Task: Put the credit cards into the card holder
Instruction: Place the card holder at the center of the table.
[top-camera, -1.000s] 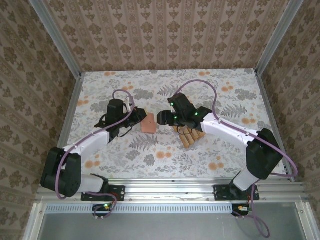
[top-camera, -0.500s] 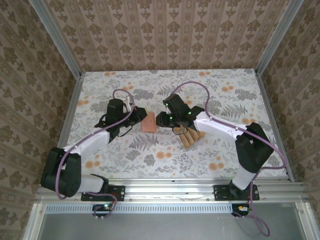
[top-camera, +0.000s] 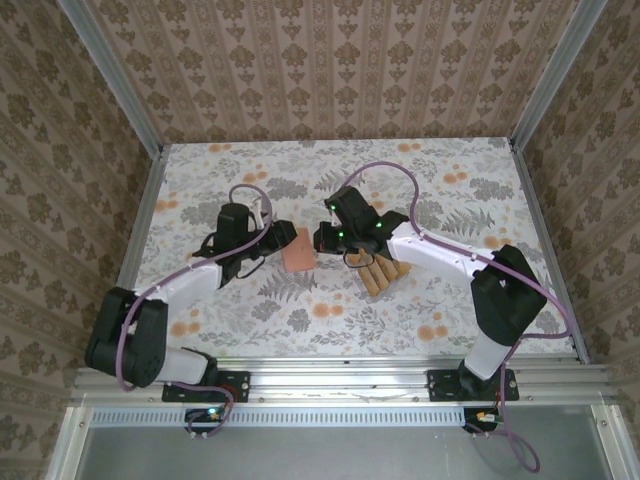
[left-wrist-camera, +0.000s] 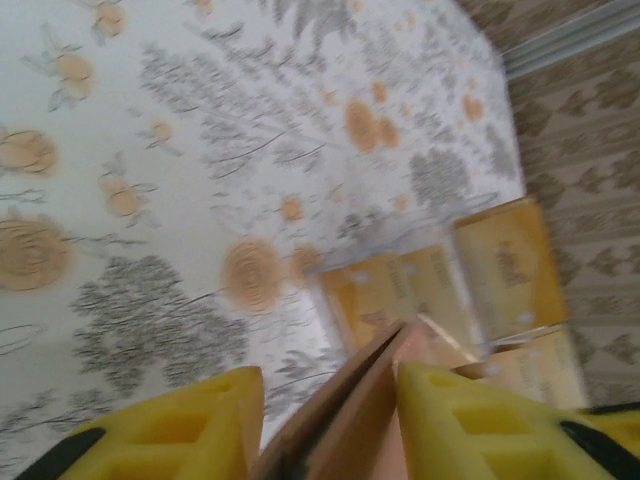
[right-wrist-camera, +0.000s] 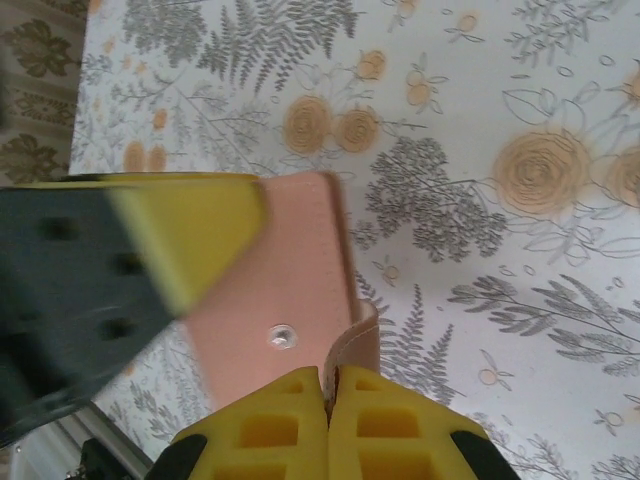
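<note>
The card holder (top-camera: 298, 251) is found at the middle of the table (top-camera: 450, 200), between the two grippers, and is taken from both sides. The right gripper (right-wrist-camera: 333, 378) is closed tight on a thin raised flap at one edge, the flap being pinched between the two yellow fingers. The left gripper (left-wrist-camera: 328, 378) is seen with its fingers part way apart and the opposite edge of the card holder set between them; whether any pressure is put on it there cannot be told. A small metal snap (right-wrist-camera: 281, 336) is shown on the flat pink face nearest the right gripper. Just beyond, on the right arm's side, the credit cards (top-camera: 378, 272) are laid in a loose fan on the flowered cloth, near the card holder but apart from it, and partly crossed by the right arm. No card is seen inside the card holder or in either gripper. The task is therefore judged to be at its start: the card holder is being opened or steadied, and every card is yet to be picked up and slid in.
</note>
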